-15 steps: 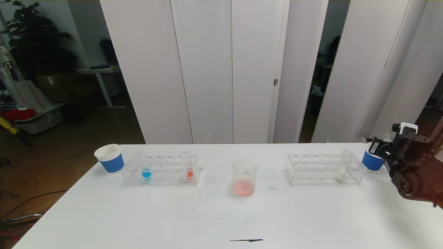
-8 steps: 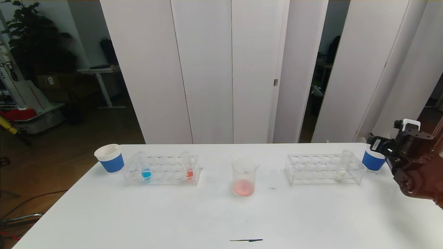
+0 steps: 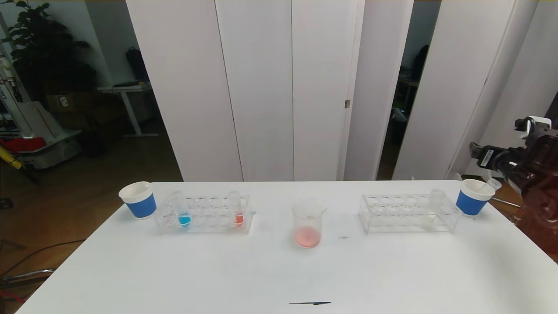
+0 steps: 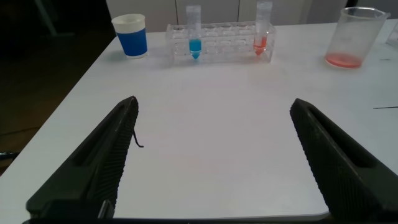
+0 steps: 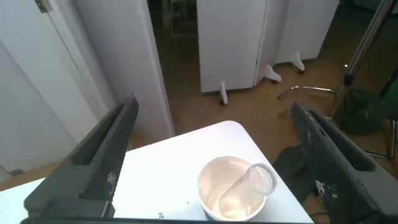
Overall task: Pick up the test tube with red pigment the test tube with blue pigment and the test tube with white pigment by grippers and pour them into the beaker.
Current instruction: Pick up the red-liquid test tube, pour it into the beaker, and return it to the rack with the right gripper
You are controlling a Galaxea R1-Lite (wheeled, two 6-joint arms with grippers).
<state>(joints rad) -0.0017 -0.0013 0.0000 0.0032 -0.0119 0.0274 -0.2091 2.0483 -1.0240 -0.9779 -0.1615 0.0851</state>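
1. My right gripper hangs above the far right corner of the white table. Its two black fingers are spread wide apart with nothing between them.
2. Directly below it stands a blue-and-white paper cup. An empty clear tube leans inside this cup, its open mouth resting near the rim.
3. My left gripper hovers low over the near left part of the table. Its fingers are also wide apart and empty.
4. The beaker stands upright near the table's middle, with a shallow layer of pink-red liquid at its bottom.
5. To the left of the beaker is a clear rack. The blue tube stands upright near the rack's left end, and a red tube stands upright near its right end.
6. A second paper cup sits just left of that rack.
7. To the right of the beaker is another clear rack. The white tube stands upright near its right end.
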